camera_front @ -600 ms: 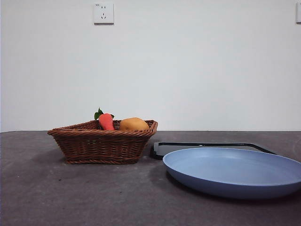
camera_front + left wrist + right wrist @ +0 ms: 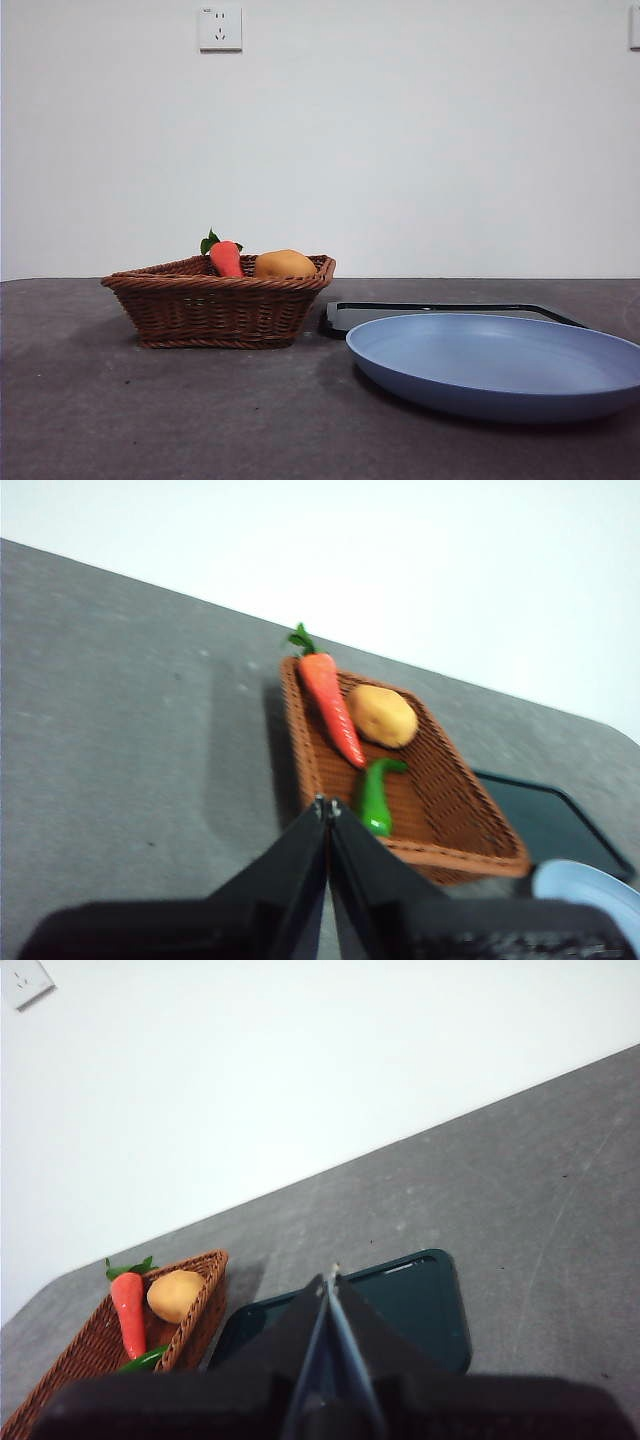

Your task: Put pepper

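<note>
The green pepper point(image 2: 375, 795) lies in the brown wicker basket point(image 2: 455, 825) beside an orange carrot point(image 2: 332, 706) and a round yellow-orange fruit point(image 2: 381, 715). In the front view the basket point(image 2: 215, 305) hides the pepper; only the carrot point(image 2: 226, 258) and fruit point(image 2: 285, 264) show above its rim. A bit of the pepper also shows in the right wrist view point(image 2: 145, 1360). The blue plate point(image 2: 500, 365) sits to the right of the basket. My left gripper point(image 2: 328, 806) is shut, high above the table short of the basket. My right gripper point(image 2: 330, 1278) is shut, high above the table.
A flat black tray point(image 2: 440, 312) lies behind the blue plate, next to the basket; it also shows in the right wrist view point(image 2: 400, 1305). A white wall with a socket point(image 2: 220, 28) stands behind the grey table.
</note>
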`<state>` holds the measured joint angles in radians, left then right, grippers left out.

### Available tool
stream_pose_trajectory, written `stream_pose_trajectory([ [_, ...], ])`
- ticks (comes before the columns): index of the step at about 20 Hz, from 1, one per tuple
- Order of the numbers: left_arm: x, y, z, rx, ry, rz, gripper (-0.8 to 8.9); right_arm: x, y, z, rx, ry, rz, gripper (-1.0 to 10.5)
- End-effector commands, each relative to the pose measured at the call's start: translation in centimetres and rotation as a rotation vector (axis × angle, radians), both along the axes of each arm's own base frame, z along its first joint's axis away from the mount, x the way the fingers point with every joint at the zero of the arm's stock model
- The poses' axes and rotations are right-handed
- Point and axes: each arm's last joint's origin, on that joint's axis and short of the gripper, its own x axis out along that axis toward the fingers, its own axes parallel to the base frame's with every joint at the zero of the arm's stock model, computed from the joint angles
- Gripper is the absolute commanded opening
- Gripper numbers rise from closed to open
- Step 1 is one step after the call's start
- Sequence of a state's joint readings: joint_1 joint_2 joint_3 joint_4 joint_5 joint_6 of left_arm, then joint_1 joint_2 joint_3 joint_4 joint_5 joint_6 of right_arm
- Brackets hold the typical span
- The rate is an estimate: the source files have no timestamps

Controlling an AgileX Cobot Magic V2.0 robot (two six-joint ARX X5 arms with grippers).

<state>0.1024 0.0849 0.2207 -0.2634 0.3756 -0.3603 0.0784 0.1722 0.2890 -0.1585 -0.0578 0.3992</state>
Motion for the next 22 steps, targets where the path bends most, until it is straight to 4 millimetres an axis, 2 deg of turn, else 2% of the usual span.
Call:
stream_pose_trajectory([
  [1, 0.1, -0.1, 1.5, 0.020, 0.005, -0.053, 0.06, 0.1, 0.1, 2.3, -0.051, 0.032, 0.040, 0.1],
  [7, 0.8, -0.4, 4.8, 0.083, 0.065, -0.211, 0.06, 0.9, 0.5, 6.1, -0.163, 0.208, 0.179, 0.1],
  [12, 1.7, -0.5, 7.2, 0.146, 0.134, -0.333, 0.06, 1.4, 0.8, 8.2, -0.243, 0.360, 0.293, 0.1],
  [17, 2.2, -0.7, 8.5, 0.207, 0.212, -0.437, 0.06, 1.4, 0.8, 9.1, -0.339, 0.517, 0.360, 0.1],
  [22, 2.6, -0.8, 9.0, 0.210, 0.268, -0.467, 0.09, 1.5, 0.8, 8.8, -0.392, 0.655, 0.414, 0.1],
])
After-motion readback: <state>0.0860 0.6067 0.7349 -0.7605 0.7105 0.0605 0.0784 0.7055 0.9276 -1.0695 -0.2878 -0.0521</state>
